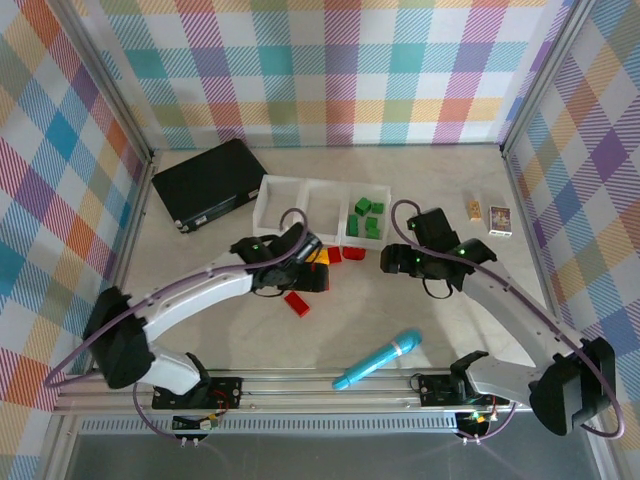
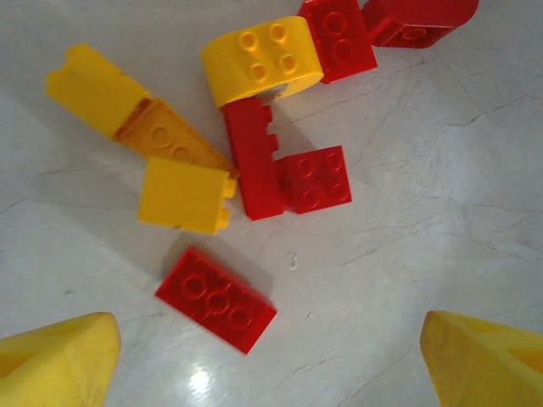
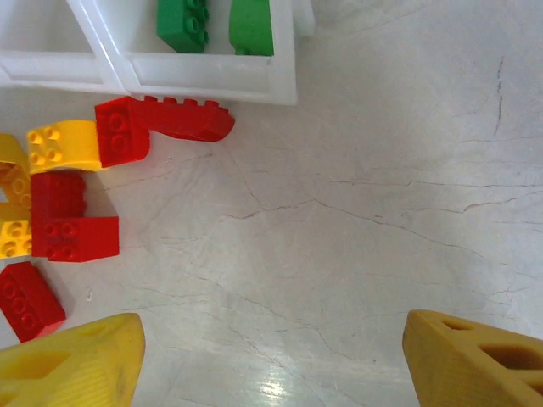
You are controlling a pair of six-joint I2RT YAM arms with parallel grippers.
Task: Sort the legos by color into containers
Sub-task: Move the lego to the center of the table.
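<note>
Left wrist cam is showing the left fingers [image 2: 59,360] hanging wide apart, empty, near a lone red brick [image 2: 216,298]. Other red and yellow legos [image 2: 263,55] are lying beside the tray [image 3: 204,76], greens [image 3: 182,21] inside it. The right fingers [image 3: 76,360] are gaping over bare tabletop [image 3: 356,212]. Looks like red's turn: dropping down, pinching that brick.
</note>
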